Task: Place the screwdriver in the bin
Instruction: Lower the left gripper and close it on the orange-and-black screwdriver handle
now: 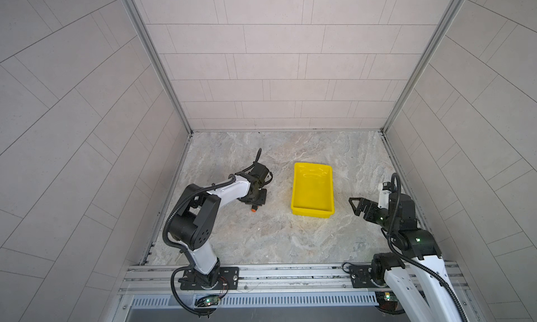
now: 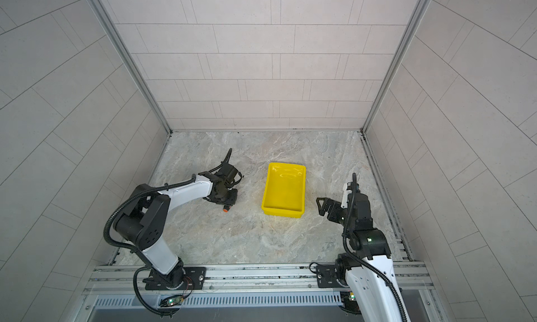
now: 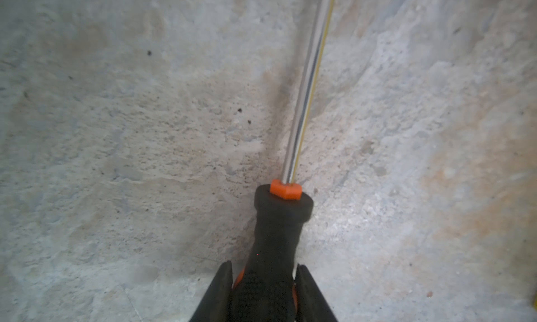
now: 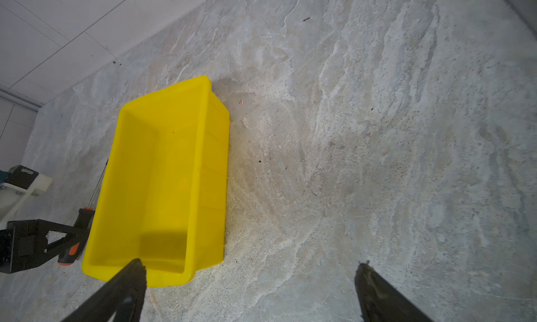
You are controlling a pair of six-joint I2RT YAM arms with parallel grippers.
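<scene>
The screwdriver [image 3: 276, 233] sits outside the bin [image 1: 312, 213], on the left side of the marble-patterned tabletop [image 1: 261, 239], and we see the left gripper [image 3: 263, 265] clamped on its black handle, one finger pressed against each flank. From the left wrist view its orange collar and thin metal shaft run forward, low over the stone, with a shadow close beside them; we cannot tell whether the tool rests on the surface or is just clear of it. In both top views only the orange butt end [image 1: 254, 209] [image 2: 226, 209] shows, poking out beneath the left gripper [image 1: 255, 200]. The yellow bin [image 2: 282, 213] stands near the middle of the table with nothing in it. The right gripper [image 4: 250, 265] hovers just beside the bin's near right corner, its fingers [image 4: 130, 280] spread wide apart and holding nothing.
</scene>
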